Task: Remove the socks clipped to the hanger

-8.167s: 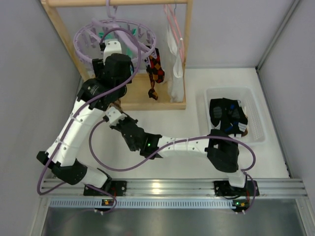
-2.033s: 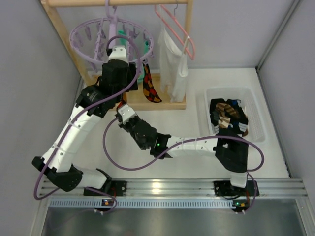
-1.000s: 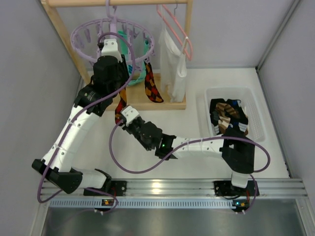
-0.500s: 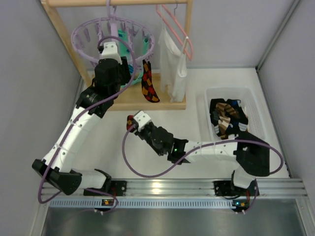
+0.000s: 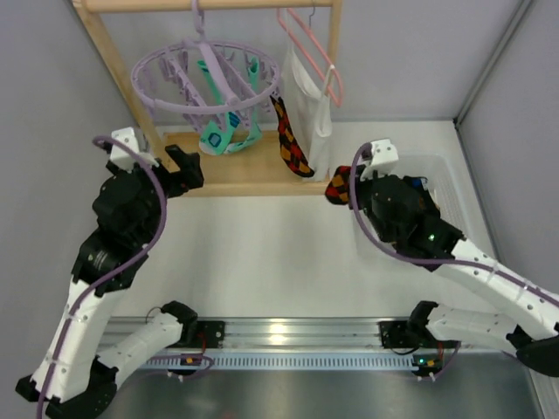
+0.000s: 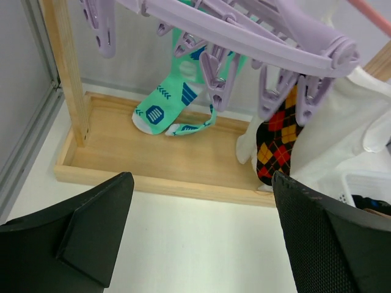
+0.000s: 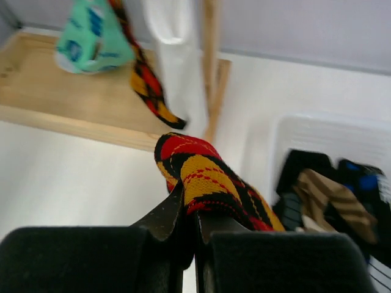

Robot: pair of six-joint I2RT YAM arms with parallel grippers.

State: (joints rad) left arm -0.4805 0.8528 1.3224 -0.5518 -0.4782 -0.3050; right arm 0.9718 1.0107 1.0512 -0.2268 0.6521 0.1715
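While the right claw [image 7: 189, 215] stays out of the hanger's way, clenched on a fold of a red-and-orange diamond sock [image 7: 211, 183] just beside the white bin [image 7: 305, 125] where other socks [image 7: 330, 195] lie, the left claw [image 6: 201, 183] hangs spread wide and empty, facing the lavender hanger [image 6: 244, 36]. Clipped there are the teal socks [image 6: 168, 101] and a second diamond sock [image 6: 275, 137], dangling over the wooden rack base [image 6: 183, 165] next to a white garment [image 6: 333, 137]. They look light, limp and stretchy, so I would pinch each close under its clip, letting a downward pull free it rather than swing the hanger. The left wrist view shows the clips' bite. Only the top view shows both arms, well apart.
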